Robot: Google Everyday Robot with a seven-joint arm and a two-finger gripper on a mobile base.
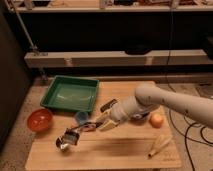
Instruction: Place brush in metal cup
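The hand (101, 123) hangs over the middle of the table (115, 156), clamped on the brush (83, 129), whose head is at the metal cup (64, 143) near the front-left corner.

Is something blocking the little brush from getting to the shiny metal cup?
Nothing visible does. The slim black-handled dish brush sticks out from the gripper, its head right beside the small shiny silver metal cup. The light blue plastic cup sits just behind that path, not across it.
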